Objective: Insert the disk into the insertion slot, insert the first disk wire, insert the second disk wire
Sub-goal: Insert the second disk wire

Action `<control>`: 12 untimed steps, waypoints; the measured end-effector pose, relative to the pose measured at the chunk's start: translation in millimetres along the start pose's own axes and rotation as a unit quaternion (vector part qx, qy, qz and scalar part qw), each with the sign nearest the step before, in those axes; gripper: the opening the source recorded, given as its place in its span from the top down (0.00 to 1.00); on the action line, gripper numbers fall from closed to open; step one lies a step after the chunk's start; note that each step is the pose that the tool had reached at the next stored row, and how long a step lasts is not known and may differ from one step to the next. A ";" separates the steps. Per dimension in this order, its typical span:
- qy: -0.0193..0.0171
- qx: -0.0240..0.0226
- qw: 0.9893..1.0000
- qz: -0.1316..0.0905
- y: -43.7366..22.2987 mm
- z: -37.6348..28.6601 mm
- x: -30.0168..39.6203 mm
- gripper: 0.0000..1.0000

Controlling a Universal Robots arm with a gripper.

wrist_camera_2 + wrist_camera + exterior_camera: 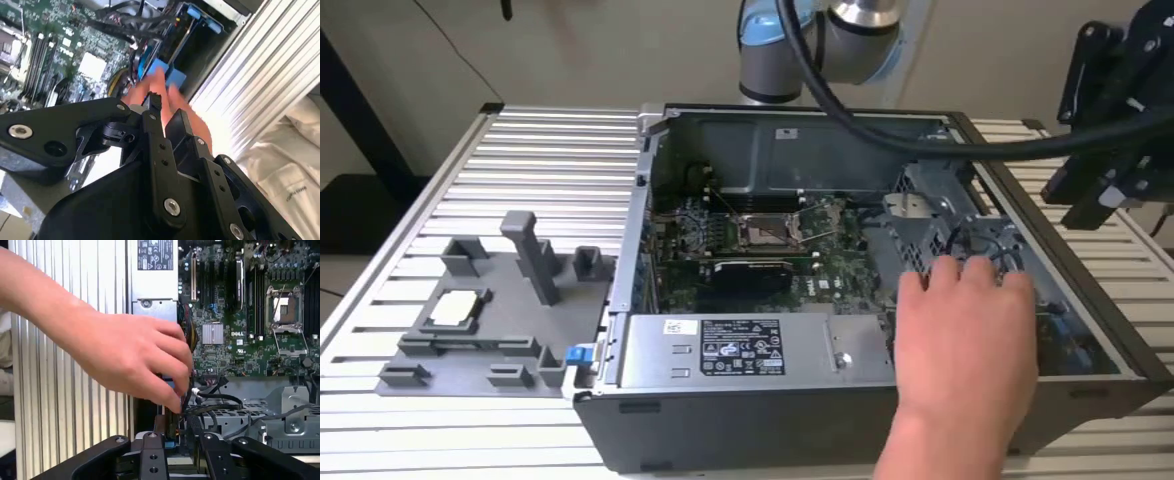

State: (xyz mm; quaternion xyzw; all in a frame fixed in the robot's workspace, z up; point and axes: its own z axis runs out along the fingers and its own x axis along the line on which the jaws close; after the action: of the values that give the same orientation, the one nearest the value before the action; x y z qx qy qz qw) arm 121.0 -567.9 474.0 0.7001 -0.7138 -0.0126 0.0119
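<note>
On the slatted metal counter (520, 140), a grey plastic fixture (494, 310) sits at the exterior view's left, beside the open grey computer case (854, 420). A person's hand (970, 320) reaches into its drive cage – fingers on the bright blue disk carrier (162, 72). The black gripper (175, 452) hovers near; its jaws are partly open.

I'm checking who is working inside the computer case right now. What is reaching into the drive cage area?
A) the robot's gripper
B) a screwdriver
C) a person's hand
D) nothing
C: a person's hand reaches into the case by the drive cage, fingers among the black cables.
</note>
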 end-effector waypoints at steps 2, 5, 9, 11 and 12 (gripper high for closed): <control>0.002 -0.002 1.000 0.000 2.4 -7.7 -0.4 0.68; 0.002 -0.002 1.000 -0.001 2.6 -8.4 -0.4 0.68; 0.002 -0.002 1.000 -0.001 2.6 -8.5 -0.5 0.68; 0.002 -0.002 1.000 -0.001 2.6 -8.5 -0.5 0.89; 0.002 -0.002 1.000 -0.001 2.6 -8.5 -0.5 0.89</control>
State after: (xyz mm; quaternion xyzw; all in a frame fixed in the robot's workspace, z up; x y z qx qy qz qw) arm 118.7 -567.4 482.6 0.7005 -0.7134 -0.0129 0.0150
